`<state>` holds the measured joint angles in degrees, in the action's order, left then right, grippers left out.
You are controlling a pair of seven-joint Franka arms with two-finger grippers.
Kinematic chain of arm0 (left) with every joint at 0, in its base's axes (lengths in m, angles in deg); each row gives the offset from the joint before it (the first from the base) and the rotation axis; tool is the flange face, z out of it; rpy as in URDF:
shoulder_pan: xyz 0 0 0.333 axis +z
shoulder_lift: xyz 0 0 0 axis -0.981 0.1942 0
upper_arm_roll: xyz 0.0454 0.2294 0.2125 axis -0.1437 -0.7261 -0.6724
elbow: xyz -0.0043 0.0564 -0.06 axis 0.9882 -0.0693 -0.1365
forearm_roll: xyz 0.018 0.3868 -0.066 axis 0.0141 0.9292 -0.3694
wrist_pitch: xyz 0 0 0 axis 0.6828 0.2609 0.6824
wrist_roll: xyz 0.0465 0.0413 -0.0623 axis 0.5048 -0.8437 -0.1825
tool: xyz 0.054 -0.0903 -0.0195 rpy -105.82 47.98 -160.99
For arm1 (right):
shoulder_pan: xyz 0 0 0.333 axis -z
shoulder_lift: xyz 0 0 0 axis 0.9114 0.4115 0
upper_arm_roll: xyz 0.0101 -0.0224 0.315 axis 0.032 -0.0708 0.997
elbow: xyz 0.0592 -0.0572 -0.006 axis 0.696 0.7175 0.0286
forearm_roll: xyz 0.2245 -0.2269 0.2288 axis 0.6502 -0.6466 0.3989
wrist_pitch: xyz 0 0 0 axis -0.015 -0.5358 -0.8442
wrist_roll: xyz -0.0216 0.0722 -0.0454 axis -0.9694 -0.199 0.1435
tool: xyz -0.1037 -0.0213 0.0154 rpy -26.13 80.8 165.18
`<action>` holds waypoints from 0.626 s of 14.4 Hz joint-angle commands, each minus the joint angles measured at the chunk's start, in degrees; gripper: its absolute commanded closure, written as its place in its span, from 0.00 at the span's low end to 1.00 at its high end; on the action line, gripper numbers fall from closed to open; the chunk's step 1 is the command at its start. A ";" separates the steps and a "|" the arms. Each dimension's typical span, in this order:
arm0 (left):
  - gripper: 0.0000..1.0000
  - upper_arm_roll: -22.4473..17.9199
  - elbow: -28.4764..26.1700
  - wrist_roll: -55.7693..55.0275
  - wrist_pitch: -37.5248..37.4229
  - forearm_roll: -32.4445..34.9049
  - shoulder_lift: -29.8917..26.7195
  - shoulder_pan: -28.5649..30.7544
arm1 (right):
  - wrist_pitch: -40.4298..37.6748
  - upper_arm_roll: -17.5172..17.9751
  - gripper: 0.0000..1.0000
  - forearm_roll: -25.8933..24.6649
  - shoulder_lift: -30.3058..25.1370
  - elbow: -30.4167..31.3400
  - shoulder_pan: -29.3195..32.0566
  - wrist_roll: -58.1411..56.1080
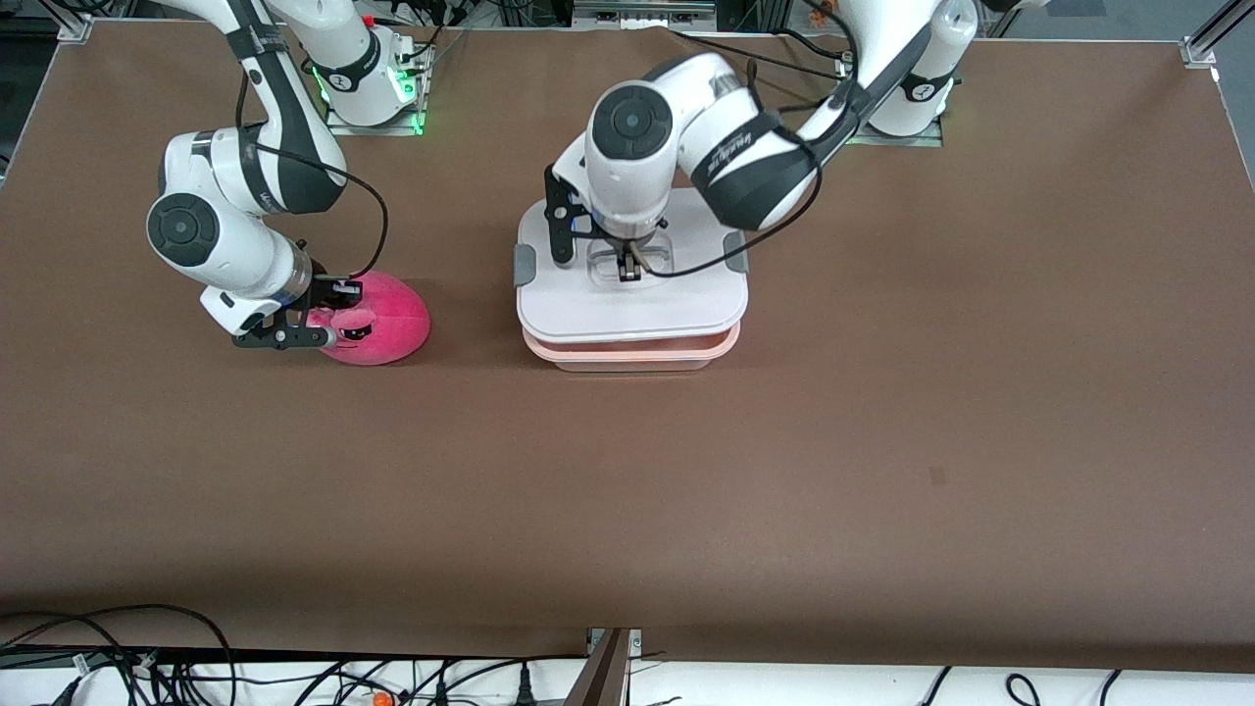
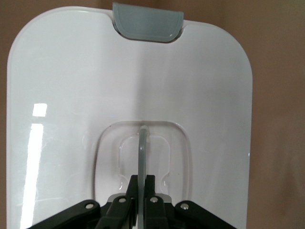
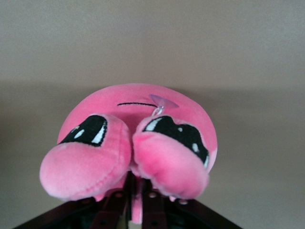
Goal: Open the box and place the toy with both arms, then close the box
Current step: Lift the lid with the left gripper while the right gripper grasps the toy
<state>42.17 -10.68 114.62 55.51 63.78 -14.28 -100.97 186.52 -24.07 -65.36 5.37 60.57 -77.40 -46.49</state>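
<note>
Both pincers pinch: left pincer (image 1: pixel 627 263) the box (image 1: pixel 630 306) handle (image 2: pixel 142 157), right pincer (image 1: pixel 328 319) the toy (image 1: pixel 377 319).

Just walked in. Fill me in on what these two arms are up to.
The left hand is shut on the clear recessed handle of the white lid, which is lifted just off the translucent pink plastic tub at mid-table. Toward the right arm's end, the right hand is shut on the round bright pink plush toy, which rests on the brown table. The toy is not yet in the tub.
</note>
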 commanded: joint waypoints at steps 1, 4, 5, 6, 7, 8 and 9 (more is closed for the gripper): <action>1.00 0.45 -0.53 2.86 -9.67 -5.68 -4.98 9.30 | -0.20 -0.02 1.00 0.76 -1.12 -0.04 0.01 -0.06; 1.00 0.80 -0.18 11.52 -17.00 -7.63 -6.04 22.91 | -7.64 -0.02 1.00 0.58 -2.27 -5.46 0.01 -0.67; 1.00 0.72 0.09 16.44 -17.18 -9.90 -6.04 26.79 | -10.90 -0.02 1.00 0.23 -2.53 -7.84 0.01 -0.94; 1.00 0.72 1.04 20.06 -17.79 -10.10 -6.13 30.22 | -14.06 0.15 1.00 0.23 -2.79 -10.99 0.01 -1.64; 1.00 0.54 3.14 23.49 -20.49 -9.93 -6.13 33.22 | -18.09 0.42 1.00 0.14 -2.71 -14.51 -0.08 -1.90; 1.00 0.02 5.51 26.13 -24.61 -9.49 -6.13 34.90 | -21.79 0.51 1.00 0.05 -2.45 -18.11 -0.25 -2.25; 1.00 -0.25 7.19 29.03 -27.96 -7.31 -6.13 36.40 | -24.70 0.68 1.00 0.05 -2.01 -21.54 -0.60 -3.65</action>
<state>41.86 -7.58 139.32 33.76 55.36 -19.68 -65.82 168.31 -23.80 -65.38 2.70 46.05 -77.54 -48.15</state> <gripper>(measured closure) 0.930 0.969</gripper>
